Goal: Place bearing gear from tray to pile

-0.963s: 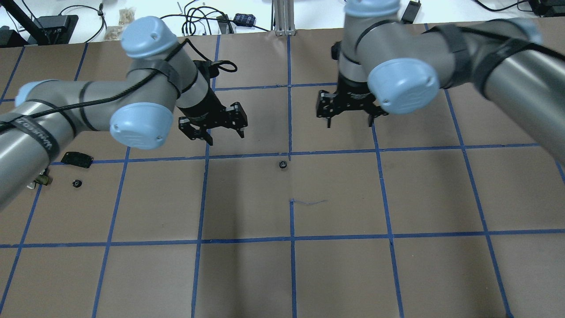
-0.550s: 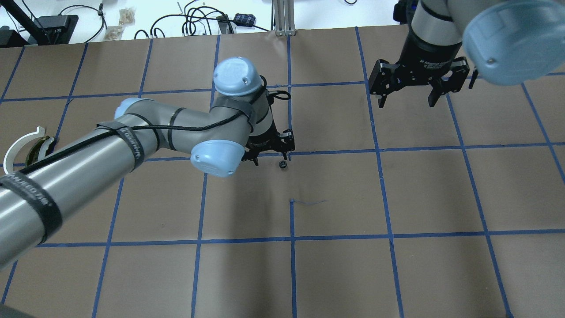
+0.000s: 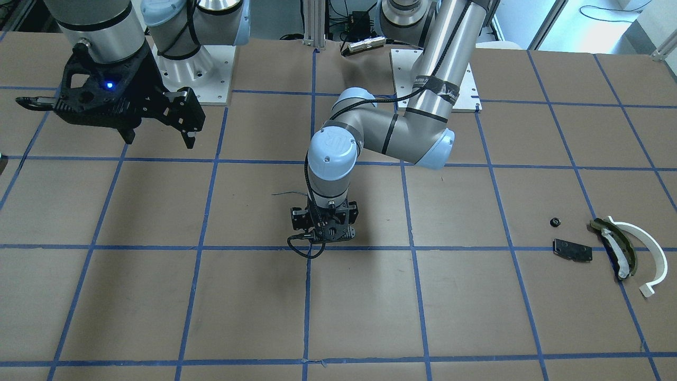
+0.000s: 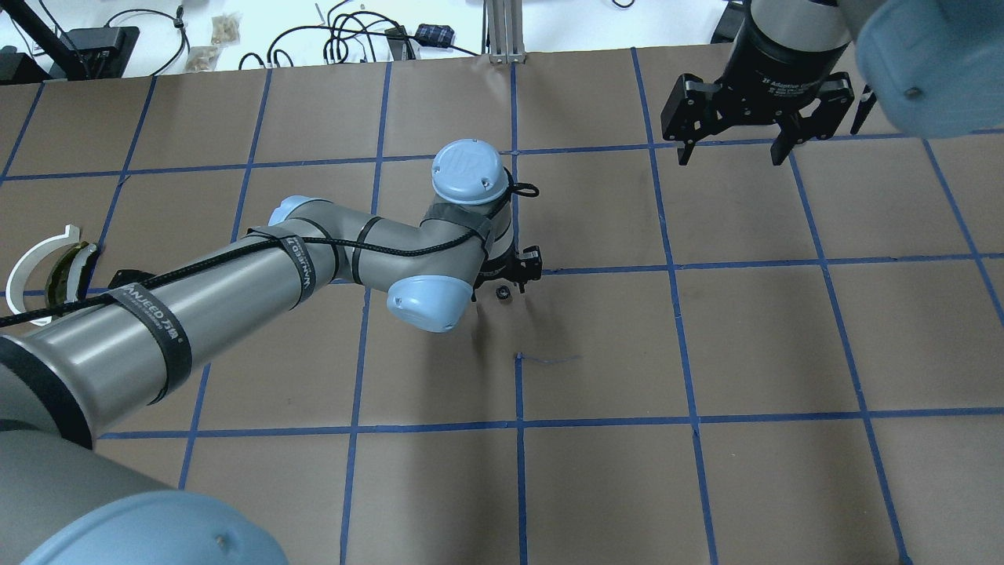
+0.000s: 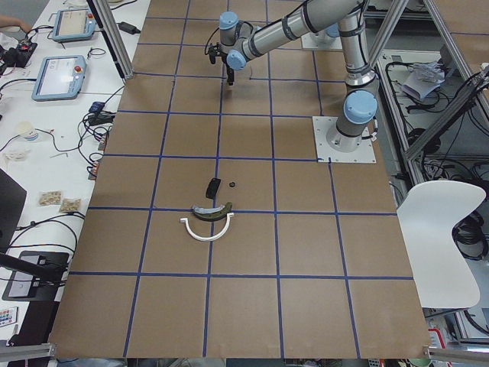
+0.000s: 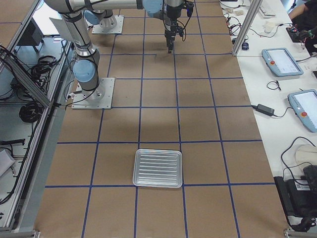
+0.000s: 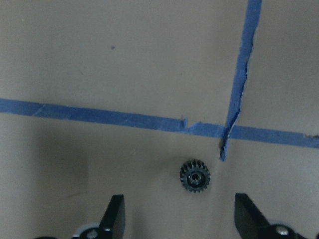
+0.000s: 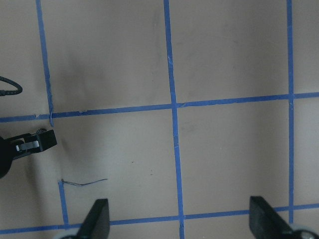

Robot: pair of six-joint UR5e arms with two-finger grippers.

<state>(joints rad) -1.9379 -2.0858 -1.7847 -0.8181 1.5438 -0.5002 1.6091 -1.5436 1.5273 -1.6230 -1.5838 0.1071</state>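
Note:
The bearing gear (image 7: 195, 175), small, black and toothed, lies flat on the brown paper beside a blue tape crossing; it also shows in the overhead view (image 4: 503, 293). My left gripper (image 7: 180, 219) is open and hangs just above it, a finger to each side, not touching; in the front view (image 3: 323, 233) it hides the gear. My right gripper (image 4: 733, 153) is open, empty and raised at the far right. The pile holds a white arc strip (image 3: 648, 254), an olive padded piece (image 3: 616, 246), a black plate (image 3: 572, 250) and another small gear (image 3: 555, 221). The tray (image 6: 158, 168) shows in the right exterior view only.
The table is brown paper with a blue tape grid (image 4: 671, 267). A thin blue scrap (image 4: 549, 359) lies just in front of the gear. Cables and boxes (image 4: 361, 35) sit past the table's far edge. My left forearm (image 4: 235, 290) stretches between pile and gear.
My left arm swung from the pile side to the table's middle and came down over the gear. My right arm drew back to the far right. The gear has not moved.

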